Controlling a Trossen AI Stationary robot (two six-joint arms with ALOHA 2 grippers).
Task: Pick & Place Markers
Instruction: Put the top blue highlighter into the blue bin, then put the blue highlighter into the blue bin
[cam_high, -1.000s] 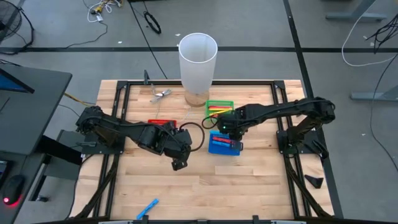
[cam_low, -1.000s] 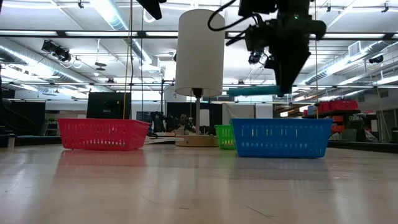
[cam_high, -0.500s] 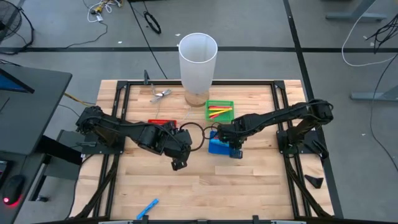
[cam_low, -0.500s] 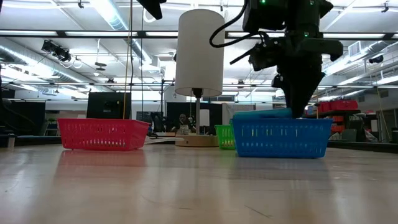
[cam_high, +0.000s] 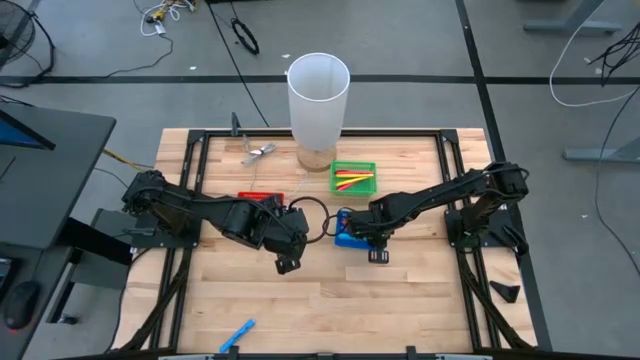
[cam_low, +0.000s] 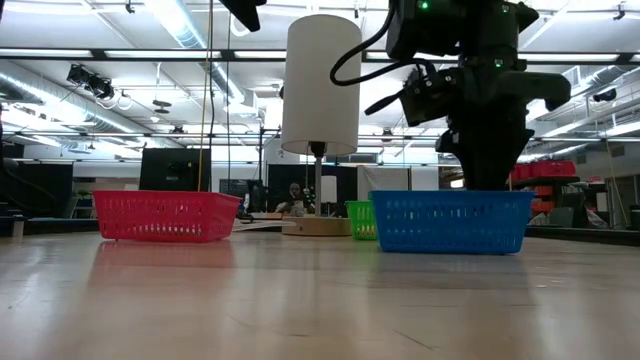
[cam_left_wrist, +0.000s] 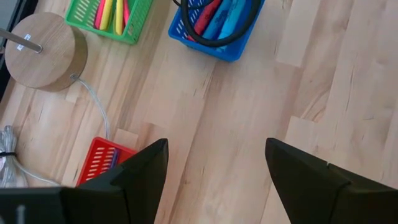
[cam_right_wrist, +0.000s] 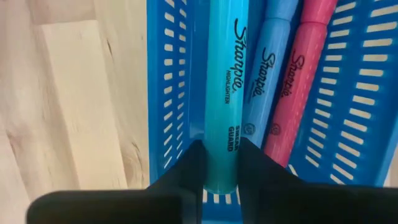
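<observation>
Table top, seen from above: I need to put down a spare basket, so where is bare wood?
The front half is widest, bare between the blue marker by the front edge and the blue basket. The middle is crowded: red basket, left end effector, right end effector in the blue basket, green basket, white cylinder.

I'm looking straight down on the whole table (cam_high: 400, 300) from overhead, while my low camera is sitting at tabletop height, facing level across toward the room. Both are sharing the blue basket (cam_high: 345, 236), which my left wrist camera is viewing from above and my right wrist camera is pressing right against.
</observation>
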